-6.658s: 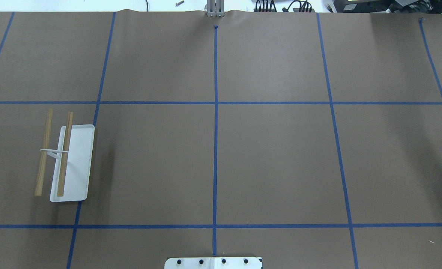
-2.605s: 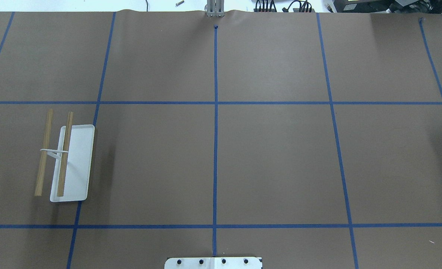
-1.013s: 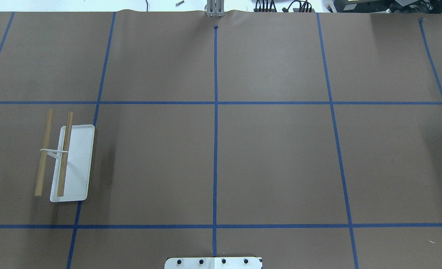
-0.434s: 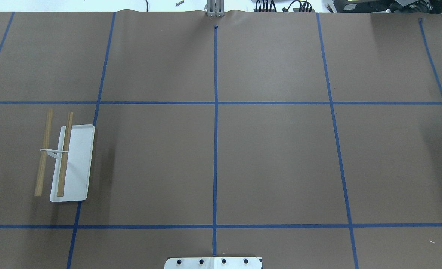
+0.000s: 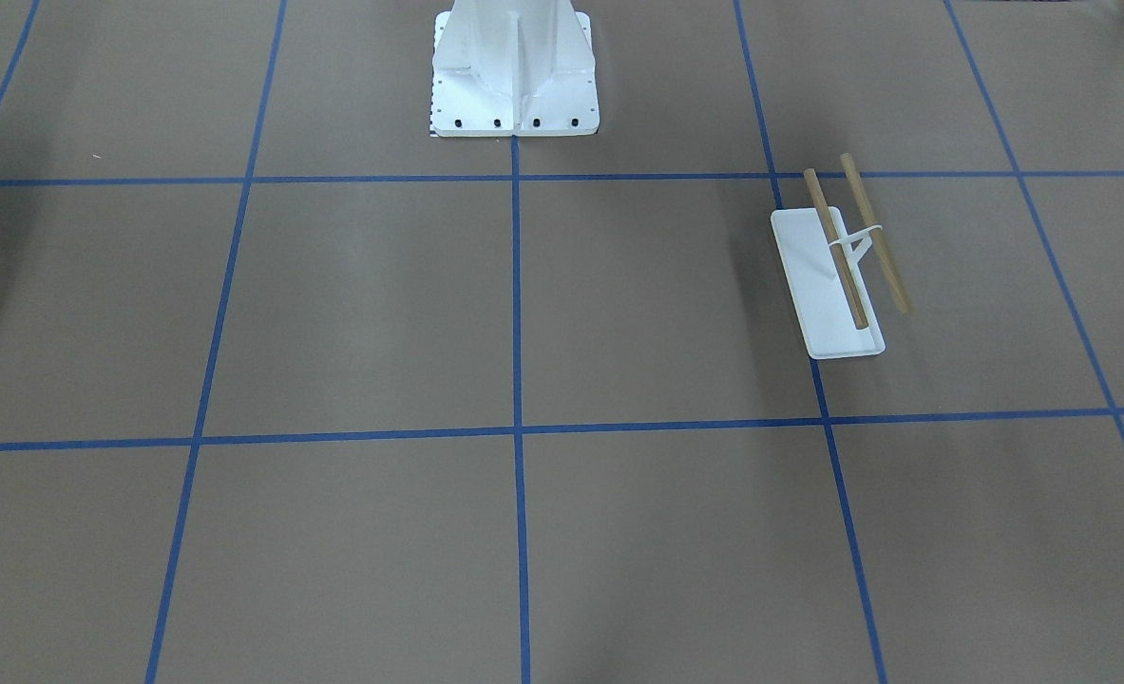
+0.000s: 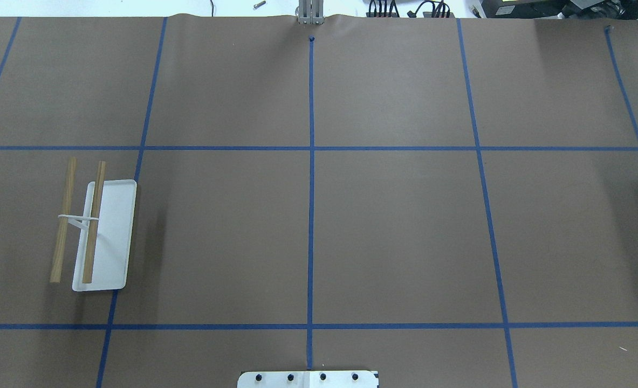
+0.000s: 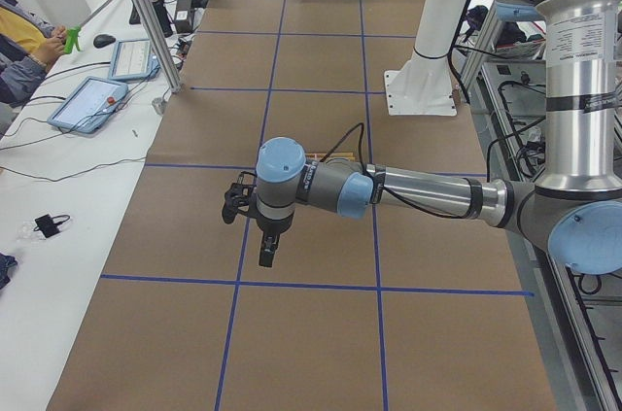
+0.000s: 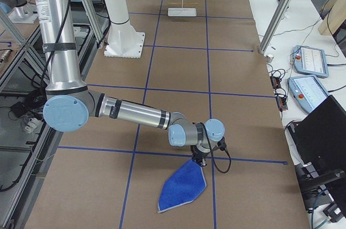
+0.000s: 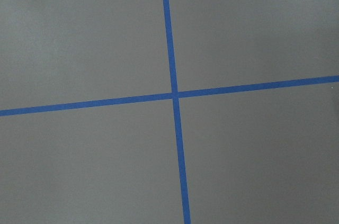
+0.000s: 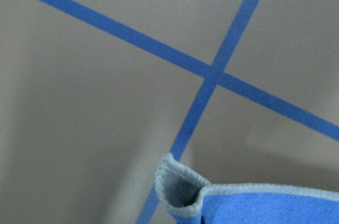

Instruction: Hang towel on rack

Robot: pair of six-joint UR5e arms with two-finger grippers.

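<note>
The rack (image 6: 95, 231) stands on the table's left part, with a white tray base and two wooden rods; it also shows in the front view (image 5: 842, 275) and far off in the right-side view (image 8: 184, 4). The towel (image 8: 181, 188), blue side up, lies at the table's right end, outside the overhead view. My right gripper (image 8: 199, 159) points down onto its raised corner. The right wrist view shows that curled corner (image 10: 183, 189) with grey underside, but no fingers. My left gripper (image 7: 265, 256) hangs over bare table at the left end. I cannot tell its state; my right gripper is closed on the towel's corner.
The big white bolted pedestal (image 5: 514, 66) stands at the robot's side of the table. Blue tape lines (image 6: 311, 215) divide the brown surface. A side bench with tablets (image 7: 92, 100) and metal posts (image 8: 278, 15) runs along the far edge.
A small pale tip at the overhead view's right edge has slipped out of view and the shadow there has shifted. The rack has not moved.
</note>
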